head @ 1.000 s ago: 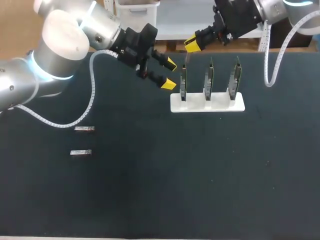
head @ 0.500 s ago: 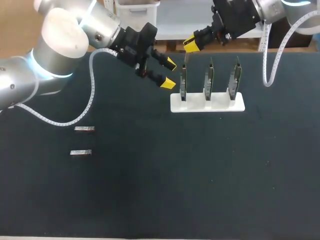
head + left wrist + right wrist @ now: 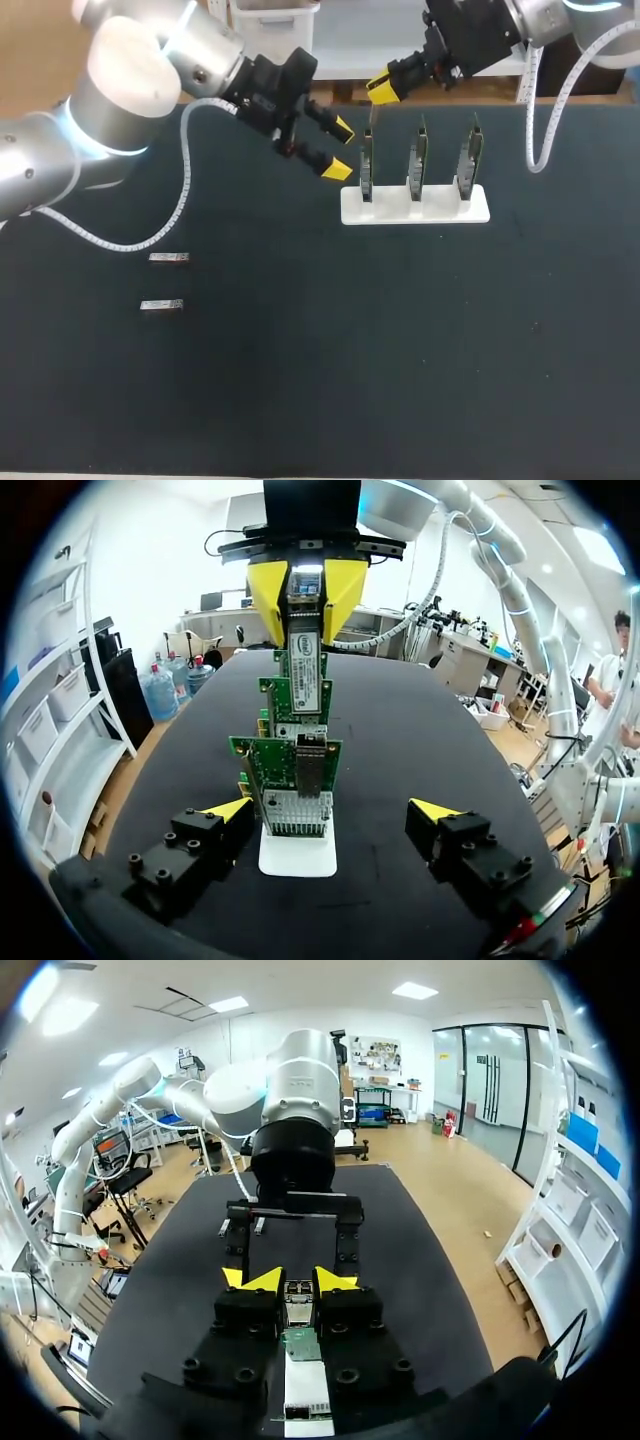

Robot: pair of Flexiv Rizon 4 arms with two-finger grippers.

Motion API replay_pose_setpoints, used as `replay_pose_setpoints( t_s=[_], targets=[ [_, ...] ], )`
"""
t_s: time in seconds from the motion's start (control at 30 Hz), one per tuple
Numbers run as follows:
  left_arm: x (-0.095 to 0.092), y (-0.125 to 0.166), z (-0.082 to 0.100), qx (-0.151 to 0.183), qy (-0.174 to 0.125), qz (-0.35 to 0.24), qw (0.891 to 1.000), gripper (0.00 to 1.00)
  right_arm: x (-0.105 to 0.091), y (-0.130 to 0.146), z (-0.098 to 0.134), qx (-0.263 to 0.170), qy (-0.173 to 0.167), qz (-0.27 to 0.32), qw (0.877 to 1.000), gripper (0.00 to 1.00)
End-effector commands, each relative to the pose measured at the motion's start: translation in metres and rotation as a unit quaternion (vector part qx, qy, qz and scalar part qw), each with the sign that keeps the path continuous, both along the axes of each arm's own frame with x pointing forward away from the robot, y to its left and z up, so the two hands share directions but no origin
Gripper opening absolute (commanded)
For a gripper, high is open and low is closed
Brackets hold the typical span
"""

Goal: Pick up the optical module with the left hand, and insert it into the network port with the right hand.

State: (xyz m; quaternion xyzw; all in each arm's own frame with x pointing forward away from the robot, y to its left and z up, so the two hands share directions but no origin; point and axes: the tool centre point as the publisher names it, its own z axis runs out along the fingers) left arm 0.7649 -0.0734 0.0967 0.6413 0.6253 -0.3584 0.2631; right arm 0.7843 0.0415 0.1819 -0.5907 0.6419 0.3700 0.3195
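My right gripper (image 3: 384,90) is shut on a slim silver optical module (image 3: 372,116) that hangs just above the leftmost of three green network cards (image 3: 367,165) on a white stand (image 3: 415,207). In the right wrist view the module (image 3: 298,1300) sits between my yellow fingertips (image 3: 253,1278), with the card (image 3: 300,1345) right under it. My left gripper (image 3: 338,148) is open and holds nothing, just left of that card. From the left wrist, the right gripper (image 3: 305,585) holds the module (image 3: 305,660) upright over the row of cards (image 3: 295,775), and the left gripper (image 3: 330,810) stands wide open.
Two spare optical modules (image 3: 169,258) (image 3: 161,305) lie flat on the dark table at the left. The middle card (image 3: 417,160) and the right card (image 3: 468,155) stand upright in the stand. My left arm (image 3: 295,1090) faces the right gripper across the stand.
Almost nothing: the right gripper with the module and the left gripper stayed in place. Both grippers kept their states.
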Motion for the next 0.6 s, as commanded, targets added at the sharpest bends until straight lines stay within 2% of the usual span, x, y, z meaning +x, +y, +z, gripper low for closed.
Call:
replay_pose_setpoints(
  t_s=[0.03,0.6],
  targets=[
    [0.0020,-0.0017,0.0002,0.002,0.001,-0.001,1.000,1.00,0.0001,-0.0001,0.0005,0.000,-0.001,0.000,1.000,0.00],
    [0.0020,-0.0017,0.0002,0.002,0.001,-0.001,1.000,1.00,0.0039,0.0051,-0.0026,-0.007,-0.013,0.015,1.000,0.00]
  ],
)
